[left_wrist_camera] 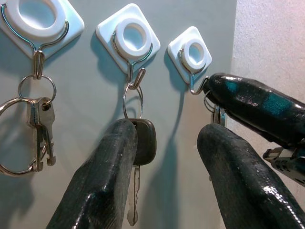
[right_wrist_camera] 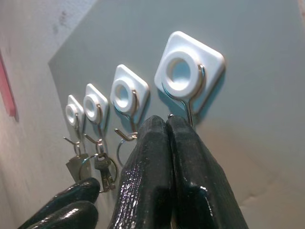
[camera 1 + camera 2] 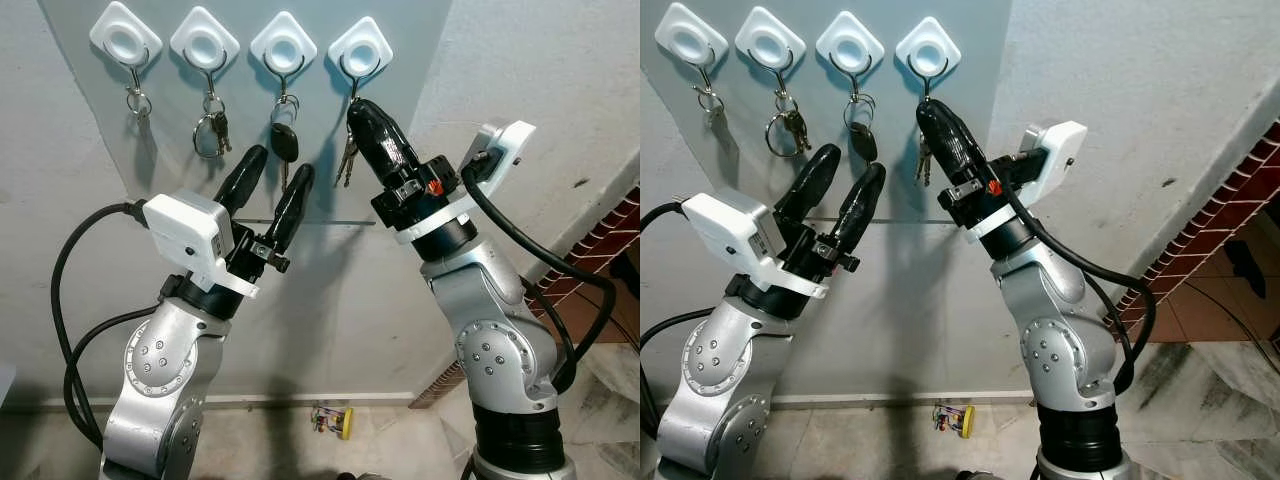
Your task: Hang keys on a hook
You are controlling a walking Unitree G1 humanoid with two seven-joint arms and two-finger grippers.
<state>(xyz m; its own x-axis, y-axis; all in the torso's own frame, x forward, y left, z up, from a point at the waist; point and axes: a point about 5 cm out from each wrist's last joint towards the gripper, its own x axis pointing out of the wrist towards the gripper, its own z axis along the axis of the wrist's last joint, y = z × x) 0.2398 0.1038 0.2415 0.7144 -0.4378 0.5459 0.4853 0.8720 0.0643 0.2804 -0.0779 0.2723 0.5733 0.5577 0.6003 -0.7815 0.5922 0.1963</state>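
The right gripper is pinching the keys in pressed-together jaws right at the rightmost hook; the left gripper is hovering nearby, jaws spread.

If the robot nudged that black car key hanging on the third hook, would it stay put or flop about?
The black car key would probably swing, since it dangles from a thin ring on the hook. Its blade looks stiff, so it should not bend. The smooth head may slip between the left gripper fingers.
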